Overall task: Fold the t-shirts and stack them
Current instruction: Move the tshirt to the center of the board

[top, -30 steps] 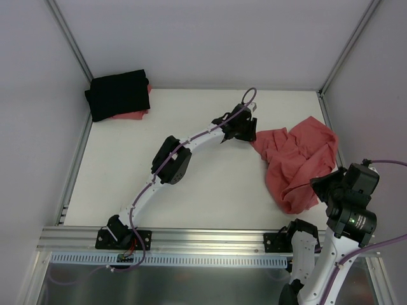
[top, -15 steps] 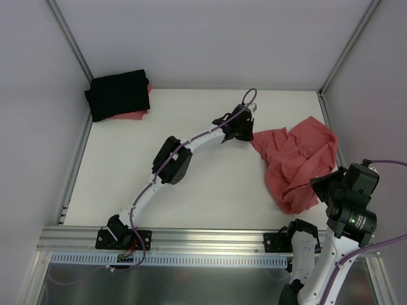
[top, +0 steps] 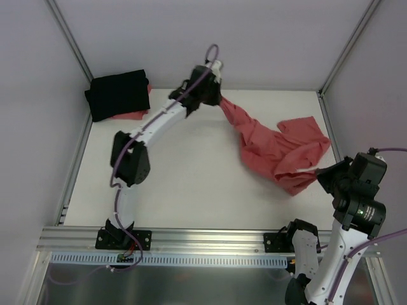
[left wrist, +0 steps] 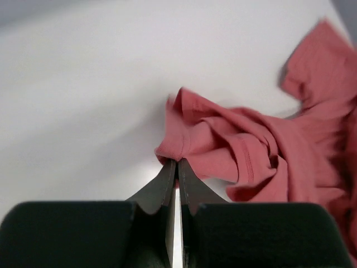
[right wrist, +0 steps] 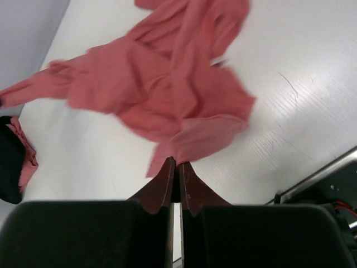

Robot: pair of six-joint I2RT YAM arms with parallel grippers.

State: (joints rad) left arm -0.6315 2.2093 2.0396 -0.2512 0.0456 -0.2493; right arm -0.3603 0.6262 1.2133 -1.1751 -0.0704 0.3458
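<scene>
The left gripper [top: 217, 100] is pinched closed on an edge of the red shirt [top: 264, 143] at 12 o'clock of the desk [top: 191, 184]. The right gripper [top: 319, 173] is closed on a corner near 4 o'clock. The cloth runs bunched between them. To spread it well, draw the grips apart evenly until it flattens, then lower it. The black shirt [top: 117, 94] lies folded at 10 o'clock.

I can pass along the worktop's [top: 191, 197] near edge; the red shirt [top: 264, 143] blocks the right half, the black shirt [top: 117, 95] the far-left corner.
</scene>
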